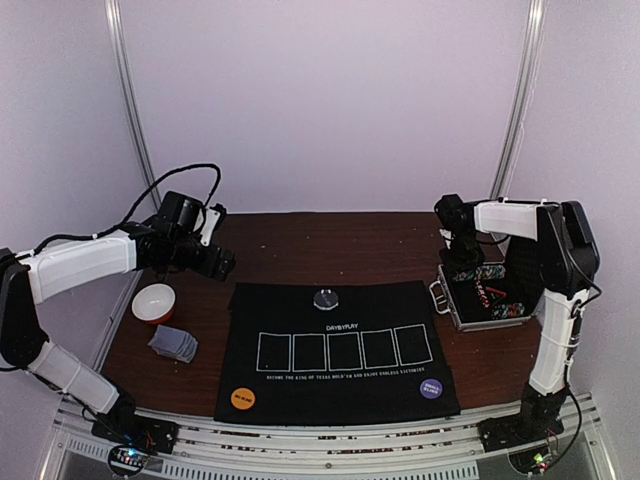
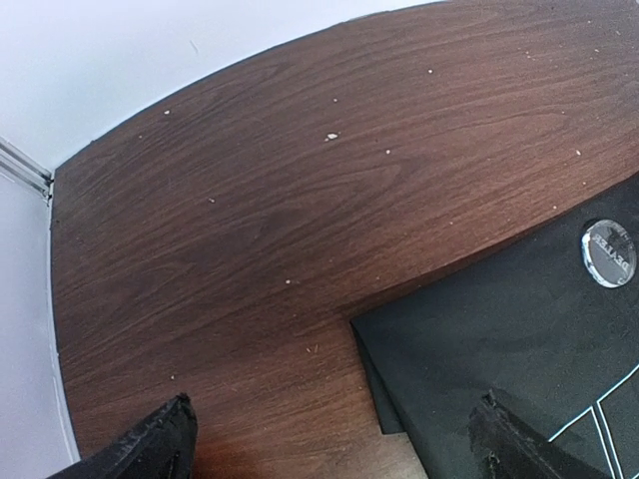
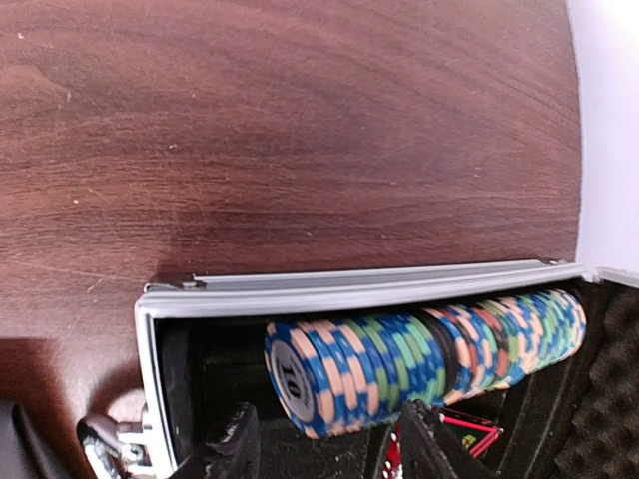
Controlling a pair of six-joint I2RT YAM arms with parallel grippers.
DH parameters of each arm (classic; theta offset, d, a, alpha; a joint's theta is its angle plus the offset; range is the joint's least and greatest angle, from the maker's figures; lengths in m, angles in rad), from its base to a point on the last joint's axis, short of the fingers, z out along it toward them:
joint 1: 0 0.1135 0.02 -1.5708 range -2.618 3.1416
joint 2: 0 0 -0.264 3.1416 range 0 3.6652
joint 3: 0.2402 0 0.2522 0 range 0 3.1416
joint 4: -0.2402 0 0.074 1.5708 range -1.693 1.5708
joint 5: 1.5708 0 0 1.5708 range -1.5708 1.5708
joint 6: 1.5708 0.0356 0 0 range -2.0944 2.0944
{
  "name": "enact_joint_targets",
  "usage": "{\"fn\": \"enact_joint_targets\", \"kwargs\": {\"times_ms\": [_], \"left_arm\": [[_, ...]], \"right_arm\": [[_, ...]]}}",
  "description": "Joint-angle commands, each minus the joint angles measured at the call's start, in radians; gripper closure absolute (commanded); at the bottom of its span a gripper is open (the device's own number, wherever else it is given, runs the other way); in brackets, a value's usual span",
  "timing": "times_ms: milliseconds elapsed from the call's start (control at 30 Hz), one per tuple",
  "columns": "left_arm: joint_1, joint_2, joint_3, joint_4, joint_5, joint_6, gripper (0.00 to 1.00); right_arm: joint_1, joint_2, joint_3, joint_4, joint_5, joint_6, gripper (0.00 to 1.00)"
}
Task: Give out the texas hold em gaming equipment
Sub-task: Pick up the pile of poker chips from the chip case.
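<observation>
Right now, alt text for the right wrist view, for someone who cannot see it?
The right tool hangs over the open silver case, its fingers either side of one end of a row of striped chips lying sideways; the end chip reads 10. Dark wood table fills the upper half.

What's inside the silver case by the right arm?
A row of striped chips lying on edge, the end one marked 10, with black foam beside it. The right gripper hides part of what lies below the row.

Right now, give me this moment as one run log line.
left gripper: open, empty | right gripper: jaws astride chip row in silver case, grip unclear | dealer disc: on mat
</observation>
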Motion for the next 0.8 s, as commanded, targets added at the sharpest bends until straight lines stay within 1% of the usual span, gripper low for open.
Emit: {"fn": "enact_joint_targets", "kwargs": {"times_ms": [0, 267, 367, 467, 600, 767], "left_arm": [[0.004, 0.015, 0.014, 0.009, -0.022, 0.009, 0.02], [0.004, 0.032, 0.02, 0.005, -0.037, 0.02, 0.02], [0.003, 0.035, 0.023, 0.005, -0.034, 0.023, 0.02], [0.003, 0.038, 0.022, 0.005, -0.028, 0.023, 0.02], [0.004, 0.04, 0.016, 0.005, -0.023, 0.024, 0.02], [0.004, 0.046, 0.018, 0.005, -0.02, 0.03, 0.02]], "right_arm": [[-0.007, 0.027, 0.033, -0.026, 0.009, 0.0, 0.52], [0.007, 0.018, 0.011, -0.016, -0.092, 0.019, 0.63], [0.013, 0.004, 0.006, -0.005, -0.098, 0.016, 0.64], [0.014, -0.001, 0.011, -0.003, -0.091, 0.015, 0.64], [0.013, -0.004, 0.029, -0.02, -0.035, 0.018, 0.63], [0.014, 0.002, 0.055, -0.038, 0.013, 0.017, 0.56]]}}
